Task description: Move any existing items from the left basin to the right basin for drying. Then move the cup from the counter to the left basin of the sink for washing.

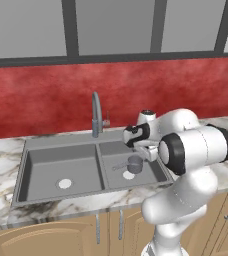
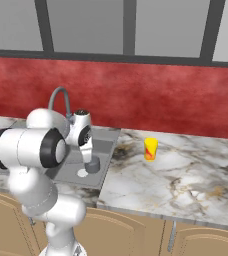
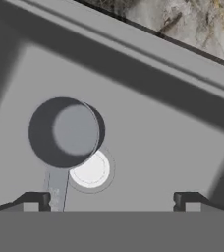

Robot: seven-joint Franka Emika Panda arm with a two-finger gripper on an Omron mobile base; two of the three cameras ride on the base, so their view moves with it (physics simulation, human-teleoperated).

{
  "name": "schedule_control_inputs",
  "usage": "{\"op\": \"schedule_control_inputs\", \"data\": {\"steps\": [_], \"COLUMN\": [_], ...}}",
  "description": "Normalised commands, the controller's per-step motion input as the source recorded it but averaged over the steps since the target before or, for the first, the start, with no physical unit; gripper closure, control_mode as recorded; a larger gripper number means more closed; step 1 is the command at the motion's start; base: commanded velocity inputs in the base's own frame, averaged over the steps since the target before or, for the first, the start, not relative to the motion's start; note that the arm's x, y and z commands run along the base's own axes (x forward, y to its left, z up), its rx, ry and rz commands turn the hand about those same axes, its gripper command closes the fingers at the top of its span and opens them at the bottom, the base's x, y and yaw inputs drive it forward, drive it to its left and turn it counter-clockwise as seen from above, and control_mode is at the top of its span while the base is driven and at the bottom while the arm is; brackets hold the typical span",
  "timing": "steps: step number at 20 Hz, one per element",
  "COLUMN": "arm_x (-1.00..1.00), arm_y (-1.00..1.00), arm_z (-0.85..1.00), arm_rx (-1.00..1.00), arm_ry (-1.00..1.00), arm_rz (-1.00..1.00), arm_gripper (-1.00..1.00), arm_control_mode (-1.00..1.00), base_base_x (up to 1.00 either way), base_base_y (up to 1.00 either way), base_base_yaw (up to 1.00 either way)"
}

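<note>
The little grey pot (image 1: 134,163) sits in the right basin (image 1: 151,172) by the drain to dry, fingers (image 3: 37,201) spread wide above it, while the yellow cup (image 2: 150,149) waits on the surface (image 2: 186,175).

A: Looking down past the hand, what sits in the basin (image 3: 148,147)?

B: A small grey metal pot (image 3: 65,132), seen from above, open mouth up. Its thin straight handle (image 3: 57,189) runs toward the bottom edge, near the left finger.

A: And the drain?

B: The white round drain (image 3: 91,171) lies just beside the pot, partly overlapped by its rim.

A: The fingers (image 3: 35,201)?

B: Spread wide, above the pot, nothing between them. Marble surface (image 3: 192,22) shows top right.
</note>
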Motion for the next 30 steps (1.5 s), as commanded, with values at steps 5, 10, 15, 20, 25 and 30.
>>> {"op": "schedule_control_inputs", "data": {"steps": [5,10,15,20,25,30], "arm_x": [-0.12,-0.12,-0.1,-0.07,-0.03,-0.08], "arm_y": [-0.37,-0.37,-0.4,-0.45,-0.49,-0.5], "arm_z": [0.31,0.24,0.28,0.28,0.25,0.19], "arm_rx": [0.0,0.0,0.0,0.0,0.0,0.0], "arm_ry": [0.01,0.03,0.03,0.05,0.02,0.0], "arm_rz": [-0.04,-0.06,-0.08,-0.07,-0.07,-0.06], "arm_gripper": [-1.0,-1.0,-1.0,-1.0,-1.0,-1.0], "arm_control_mode": [-1.0,-1.0,-1.0,-1.0,-1.0,-1.0], "base_base_x": [0.0,0.0,0.0,0.0,0.0,0.0], "base_base_y": [0.0,0.0,0.0,0.0,0.0,0.0], "base_base_yaw": [0.0,0.0,0.0,0.0,0.0,0.0]}}
